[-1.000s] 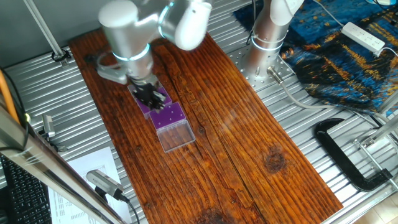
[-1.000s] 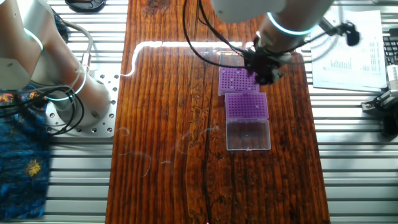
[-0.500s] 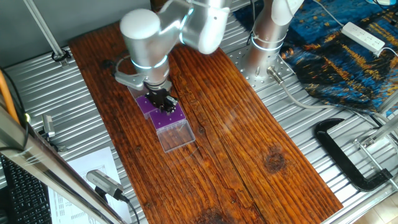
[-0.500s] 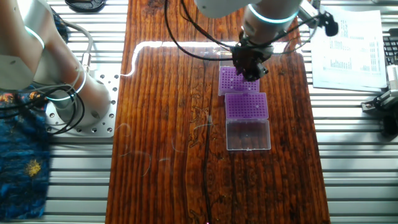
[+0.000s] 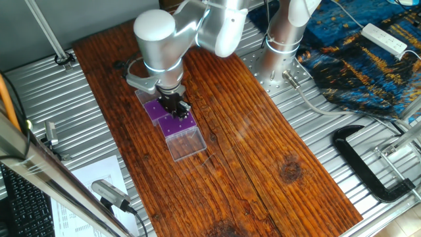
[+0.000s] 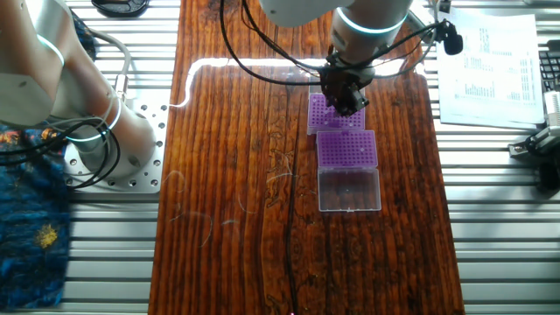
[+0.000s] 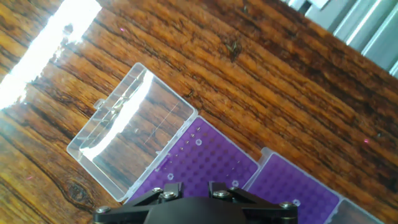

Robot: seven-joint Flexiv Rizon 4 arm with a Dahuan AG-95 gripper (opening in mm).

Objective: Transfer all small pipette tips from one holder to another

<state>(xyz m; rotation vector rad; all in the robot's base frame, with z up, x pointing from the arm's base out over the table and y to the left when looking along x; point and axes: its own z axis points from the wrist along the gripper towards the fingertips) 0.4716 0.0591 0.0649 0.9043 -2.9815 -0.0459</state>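
Two purple holders lie end to end on the wooden board: the far holder (image 5: 155, 109) (image 6: 330, 112) and the near holder (image 5: 179, 123) (image 6: 346, 148). In the hand view one holder (image 7: 202, 167) fills the lower middle and the other (image 7: 292, 190) lies at the lower right. A few small pipette tips (image 7: 199, 142) show as pale dots in the hole grid. My gripper (image 5: 176, 107) (image 6: 343, 98) (image 7: 191, 190) hangs just above the holders, near where they meet. Its fingers (image 7: 171, 188) stand a little apart, with purple grid showing between them and nothing seen held.
A clear hinged lid (image 5: 186, 144) (image 6: 350, 189) (image 7: 132, 135) lies open flat beside the near holder. The board is edged by ribbed metal table (image 6: 499, 219). Printed papers (image 6: 490, 66) lie on one side, a second arm's base (image 5: 283, 39) and a black clamp (image 5: 368, 164) on another.
My gripper has moved sideways across the far holder toward the joint between the two holders. The holders and lid have not moved.
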